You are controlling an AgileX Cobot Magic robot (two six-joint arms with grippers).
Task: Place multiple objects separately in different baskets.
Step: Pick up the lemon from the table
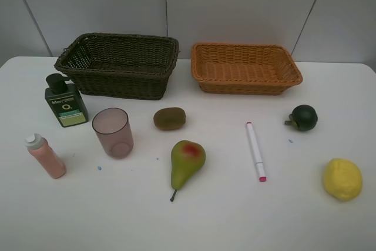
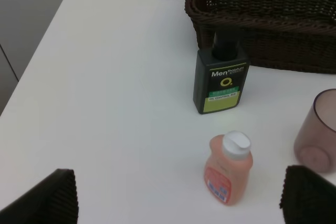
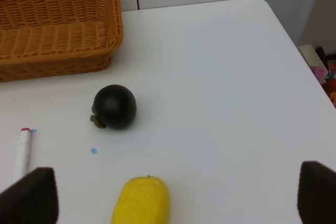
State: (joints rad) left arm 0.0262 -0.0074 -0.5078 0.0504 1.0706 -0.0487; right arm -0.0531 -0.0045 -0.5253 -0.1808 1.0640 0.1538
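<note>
On the white table stand a dark brown basket [image 1: 126, 37] and an orange-tan basket [image 1: 247, 46], both empty. In front lie a dark green bottle [image 1: 66, 103], pinkish cup [image 1: 113, 131], pink white-capped bottle [image 1: 46, 156], kiwi [image 1: 170, 118], pear [image 1: 187, 161], marker [image 1: 255, 151], dark green round fruit [image 1: 304, 117] and lemon [image 1: 342, 178]. My left gripper [image 2: 178, 187] is open and empty, above the table near the pink bottle [image 2: 228, 169]. My right gripper [image 3: 176, 190] is open and empty, near the lemon [image 3: 142, 200]. Neither gripper shows in the exterior high view.
The table's left edge [image 2: 31, 61] runs beside the bottles and its right edge [image 3: 294, 40] is beyond the lemon. A grey panelled wall [image 1: 235, 4] rises behind the baskets. Some coloured clutter [image 3: 323, 72] sits off the table's right side.
</note>
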